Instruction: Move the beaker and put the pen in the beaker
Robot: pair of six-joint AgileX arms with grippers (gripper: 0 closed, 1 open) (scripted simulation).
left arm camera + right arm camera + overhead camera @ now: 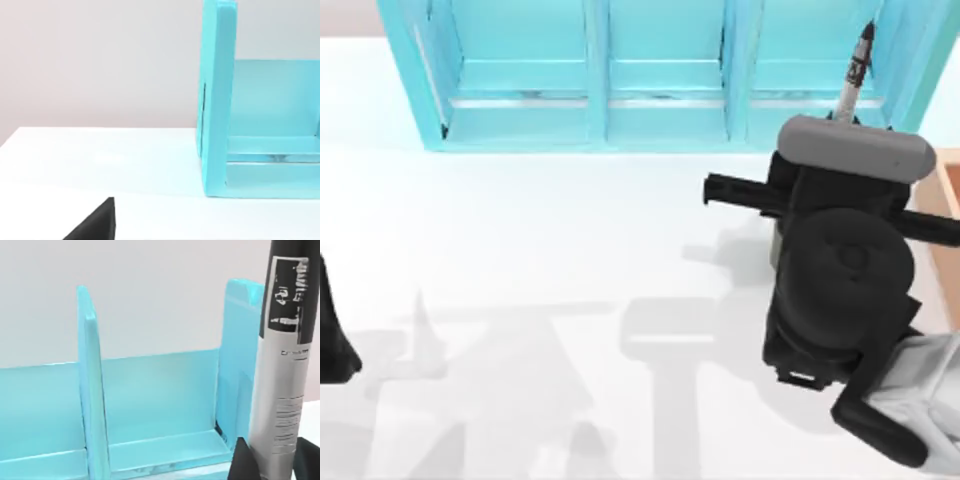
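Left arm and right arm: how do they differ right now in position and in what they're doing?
The right arm is over the table's right side near the turquoise rack, while the left arm sits at the table's left edge. The right gripper is shut on the pen, which stands upright in front of the rack; the left gripper holds nothing I can see. Both are dark-bodied and above the same white table.

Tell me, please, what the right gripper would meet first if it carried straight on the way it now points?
Most likely the turquoise shelf rack. The right gripper holds the pen with its tip toward the rack's rightmost compartment, so the pen would probably reach the rack's back panel first. Depth is uncertain.
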